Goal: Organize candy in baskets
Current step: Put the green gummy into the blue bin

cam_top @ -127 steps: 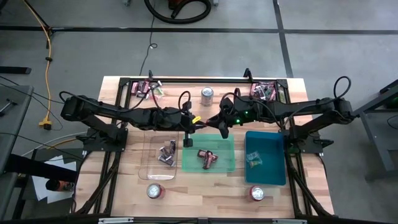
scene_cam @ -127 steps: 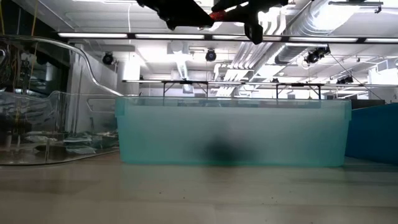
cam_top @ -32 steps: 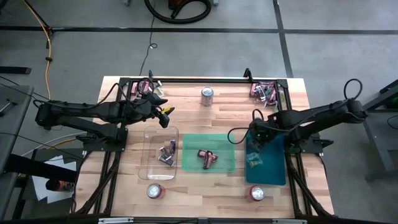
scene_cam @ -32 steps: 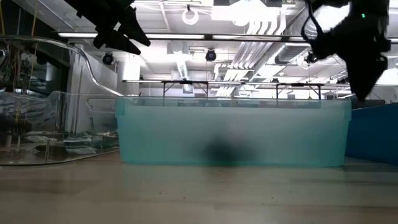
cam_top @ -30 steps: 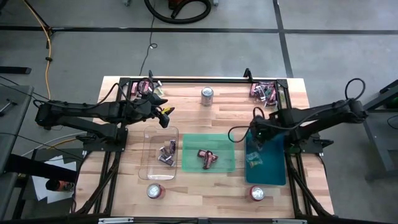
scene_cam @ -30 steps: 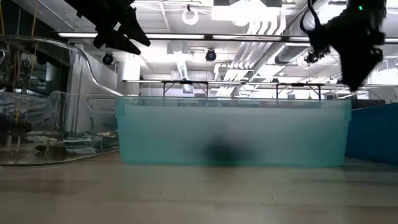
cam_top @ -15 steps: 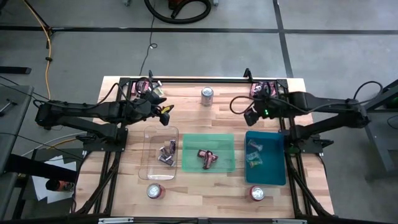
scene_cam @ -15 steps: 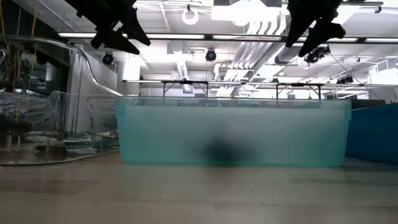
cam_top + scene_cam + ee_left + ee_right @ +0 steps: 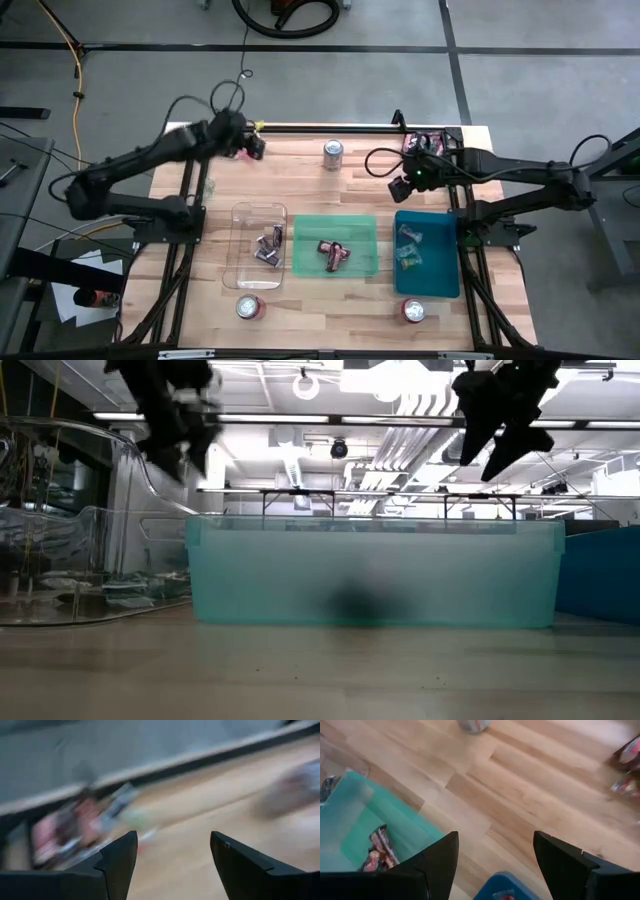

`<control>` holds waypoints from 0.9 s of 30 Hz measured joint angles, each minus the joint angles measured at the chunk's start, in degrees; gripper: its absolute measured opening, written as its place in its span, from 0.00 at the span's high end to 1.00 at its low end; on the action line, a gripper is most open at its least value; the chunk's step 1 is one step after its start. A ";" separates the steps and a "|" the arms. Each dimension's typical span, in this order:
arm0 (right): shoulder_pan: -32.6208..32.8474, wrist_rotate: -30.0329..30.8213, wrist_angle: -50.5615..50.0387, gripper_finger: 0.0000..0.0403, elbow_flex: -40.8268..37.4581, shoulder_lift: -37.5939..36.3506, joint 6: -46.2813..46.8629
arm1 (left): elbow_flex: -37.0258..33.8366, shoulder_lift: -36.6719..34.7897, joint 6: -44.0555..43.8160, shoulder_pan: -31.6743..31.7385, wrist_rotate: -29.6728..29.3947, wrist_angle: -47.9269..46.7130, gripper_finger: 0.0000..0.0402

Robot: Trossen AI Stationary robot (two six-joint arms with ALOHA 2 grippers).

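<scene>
Candy [image 9: 331, 254] is already partly sorted: maroon pieces lie in the green basket [image 9: 335, 245] at the middle of the high view, dark and silver ones in the clear basket [image 9: 259, 246] to its left, and a few light ones in the teal-blue basket [image 9: 427, 252] to its right. Unsorted heaps wait at the desk's far corners, one at upper left [image 9: 228, 141] and one at upper right [image 9: 425, 146]. Both arms seem to be on a fetching run, I'd say: the left gripper [image 9: 252, 145] hangs over the upper-left heap, jaws spread and holding nothing, and the right gripper [image 9: 403, 186] hovers just short of the upper-right heap, jaws likewise parted and empty. Each next needs to drop onto a single sweet and pinch it (the heaps are crowded, so picking out just one looks fiddly). The desk [image 9: 300, 180] is pale wood planking inside a black frame [image 9: 320, 127], with drink cans [image 9: 333, 154] standing about; around it is grey concrete floor, and overhead are strip lights and white ducting [image 9: 440, 400].
</scene>
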 joint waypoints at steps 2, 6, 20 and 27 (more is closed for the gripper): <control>0.00 -0.99 0.97 0.37 -1.01 0.00 0.02 | -0.08 3.11 -0.42 5.20 0.32 -7.01 0.41; 0.02 -1.36 3.37 0.37 -2.01 0.00 0.02 | -1.35 8.57 -4.62 10.22 -2.11 -17.79 0.41; 0.04 -1.32 6.73 0.37 -2.11 0.02 -1.84 | -20.72 10.88 -21.90 9.02 -2.32 -10.06 0.41; 0.04 -1.32 6.88 0.37 -2.11 0.02 -1.93 | -26.61 10.67 -25.34 8.98 -1.03 -6.46 0.41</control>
